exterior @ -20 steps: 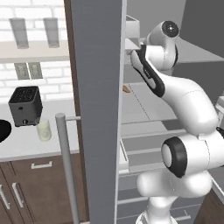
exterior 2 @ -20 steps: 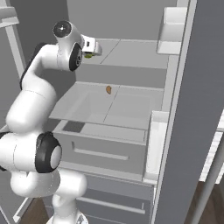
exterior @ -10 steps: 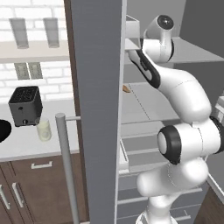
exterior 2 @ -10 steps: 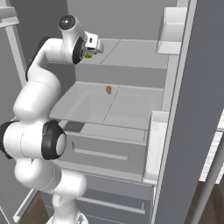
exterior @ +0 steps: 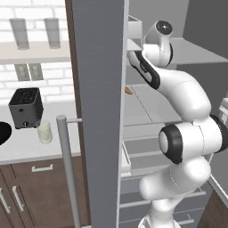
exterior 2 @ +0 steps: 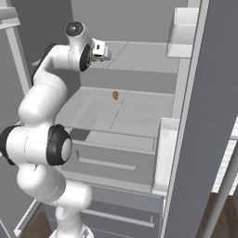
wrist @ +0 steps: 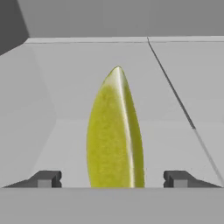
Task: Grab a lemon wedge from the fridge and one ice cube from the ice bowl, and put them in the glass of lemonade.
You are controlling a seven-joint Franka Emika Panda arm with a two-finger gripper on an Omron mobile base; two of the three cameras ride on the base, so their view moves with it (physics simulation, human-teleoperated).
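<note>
The fridge [exterior 2: 139,111] stands open, and the white arm reaches up into it, its gripper [wrist: 112,178] held at the level of the upper pale grey shelf [exterior 2: 144,58]. Looking along the hand, the lemon wedge [wrist: 114,135] stands upright on that shelf, point up, right between the two dark fingertips [wrist: 46,178]. The jaws are apart, one tip out on each side of the wedge with clear shelf showing between each tip and the fruit, so nothing is clamped. From the right side, a speck of yellow-green [exterior 2: 95,58] shows just under the hand at the front left of the upper shelf.

One shelf lower, a small brown-orange oblong food item [exterior 2: 115,95] lies alone near the middle, well apart from the gripper. Below that are the fridge's drawers [exterior 2: 116,160], and white door bins [exterior 2: 163,153] hang on the open right door.

From the left side, the open dark grey door [exterior: 100,111] cuts across the middle of the scene, with its silver bar handle [exterior: 67,173] in front. Beyond it on the pale counter [exterior: 26,147], the glass of lemonade [exterior: 44,132] stands just beside a black toaster [exterior: 26,107], to its front right. At the far left edge, a dark curve of the ice bowl [exterior: 3,132] shows. Two taller clear grey glasses [exterior: 36,32] sit on a wall shelf above.
</note>
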